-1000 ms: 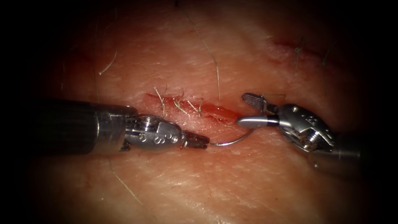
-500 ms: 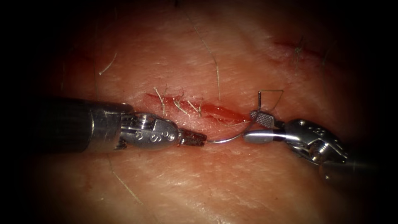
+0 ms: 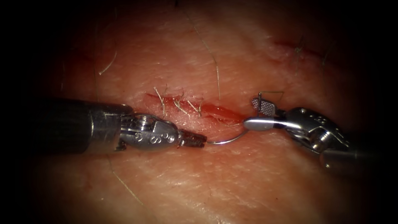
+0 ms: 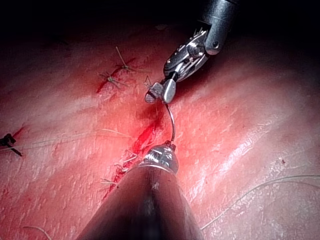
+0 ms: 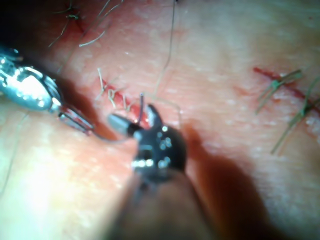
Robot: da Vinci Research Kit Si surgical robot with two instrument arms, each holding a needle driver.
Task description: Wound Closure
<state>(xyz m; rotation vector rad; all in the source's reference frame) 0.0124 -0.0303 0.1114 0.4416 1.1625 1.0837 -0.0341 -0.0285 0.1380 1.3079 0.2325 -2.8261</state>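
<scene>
The tissue (image 3: 232, 174) is pale pink and glistening, dark toward the edges, with the cut (image 3: 195, 108) running from about ten o'clock to four o'clock near the centre; red fluid (image 3: 219, 111) lies along it and short thread ends (image 3: 180, 105) stand out of its left part. No containers appear here. The left tool (image 3: 195, 141), reaching in from nine o'clock, bears a stamped mark on its wrist that reads like "S" followed by dots, though it is too small to be sure. Its jaws are pressed together on one end of the needle (image 3: 228, 140), just below the cut. The needle curves up toward three o'clock and lies above the surface, not in the tissue. The right tool (image 3: 258, 115), coming from three o'clock, has its jaws spread, one on each side of the needle's far end at the right end of the cut, and holds nothing. A fine thread (image 3: 273, 94) arcs above its upper jaw.
</scene>
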